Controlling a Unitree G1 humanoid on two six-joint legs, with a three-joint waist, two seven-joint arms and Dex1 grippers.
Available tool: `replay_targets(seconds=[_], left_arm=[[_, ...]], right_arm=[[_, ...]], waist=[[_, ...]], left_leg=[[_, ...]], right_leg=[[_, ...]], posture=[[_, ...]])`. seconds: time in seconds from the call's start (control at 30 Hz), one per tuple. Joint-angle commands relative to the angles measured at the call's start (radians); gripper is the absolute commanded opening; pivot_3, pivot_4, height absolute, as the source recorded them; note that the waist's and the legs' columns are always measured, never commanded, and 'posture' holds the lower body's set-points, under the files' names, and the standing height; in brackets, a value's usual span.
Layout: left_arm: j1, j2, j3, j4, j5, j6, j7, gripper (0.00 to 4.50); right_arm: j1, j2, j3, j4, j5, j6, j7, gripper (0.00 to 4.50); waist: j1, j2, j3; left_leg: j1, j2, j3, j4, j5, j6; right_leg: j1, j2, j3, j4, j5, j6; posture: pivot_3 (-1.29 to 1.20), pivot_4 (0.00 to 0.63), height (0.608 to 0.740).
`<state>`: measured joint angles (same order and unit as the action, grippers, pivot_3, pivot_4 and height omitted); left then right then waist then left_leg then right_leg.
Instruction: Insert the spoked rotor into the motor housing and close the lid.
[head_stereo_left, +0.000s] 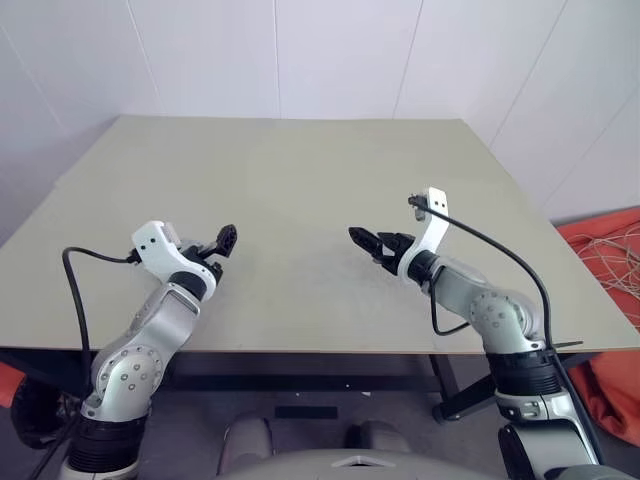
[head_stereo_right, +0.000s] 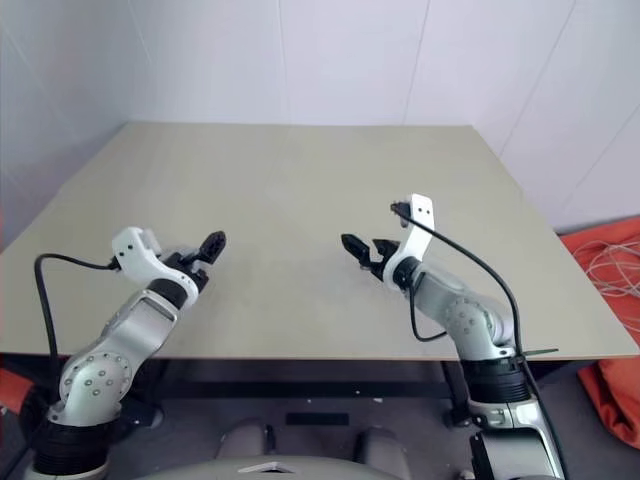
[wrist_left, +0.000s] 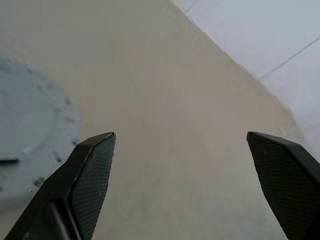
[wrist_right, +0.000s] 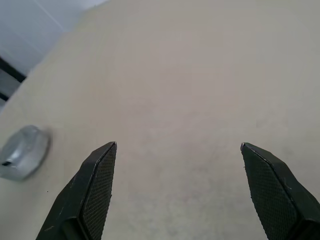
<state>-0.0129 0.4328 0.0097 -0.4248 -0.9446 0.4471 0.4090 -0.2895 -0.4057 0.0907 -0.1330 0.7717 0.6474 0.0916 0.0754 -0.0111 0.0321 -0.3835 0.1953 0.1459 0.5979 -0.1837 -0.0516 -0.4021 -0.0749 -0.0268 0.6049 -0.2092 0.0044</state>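
Both grippers' fingers spread wide, holding nothing above the table.

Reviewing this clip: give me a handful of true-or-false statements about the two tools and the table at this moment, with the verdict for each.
1. The left tool is open. True.
2. The right tool is clamped on a silver wheel. False: its fingers stand wide apart with nothing between them.
3. Both tools are over the beige table. True.
4. The two tools touch each other. False: a stretch of bare tabletop separates them.
5. A black cable runs along the right arm. True.
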Motion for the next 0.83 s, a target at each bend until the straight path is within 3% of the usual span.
replay_targets(seconds=[0.03,0.27,0.6,0.83], left_arm=[[0.035,0.008,-0.065,0.028,0.269,-0.104,-0.111,4.47],[0.083,-0.044,-0.135,0.136,0.643,-0.331,-0.225,4.47],[0.121,-0.121,-0.108,0.162,0.809,-0.480,-0.353,4.47],[0.192,-0.195,-0.044,0.125,0.839,-0.499,-0.347,4.47]], right_arm=[[0.034,-0.038,0.077,-0.027,-0.249,-0.217,0.100,4.50],[0.112,0.009,0.051,0.061,-0.474,-0.458,0.121,4.50],[0.144,0.093,-0.016,0.111,-0.564,-0.585,0.135,4.50],[0.175,0.157,-0.082,0.114,-0.597,-0.624,0.079,4.50]], waist=[[0.001,0.000,0.000],[-0.004,0.001,0.001],[-0.008,0.003,0.002],[-0.008,0.004,0.003]], left_leg=[[0.000,0.001,0.000,0.000,-0.001,0.001],[0.003,0.003,0.001,0.000,-0.003,0.006],[0.009,0.003,0.002,0.000,-0.005,0.009],[0.011,0.004,0.003,-0.001,-0.006,0.011]], right_leg=[[0.000,0.000,0.000,0.000,0.000,0.000],[0.001,0.000,0.001,0.001,-0.001,-0.003],[0.004,0.000,0.003,0.001,-0.001,-0.004],[0.006,0.000,0.003,0.001,-0.001,-0.005]], posture=[[0.00,0.000,0.740],[0.00,0.000,0.740],[0.00,0.000,0.740],[0.00,0.000,0.740]])
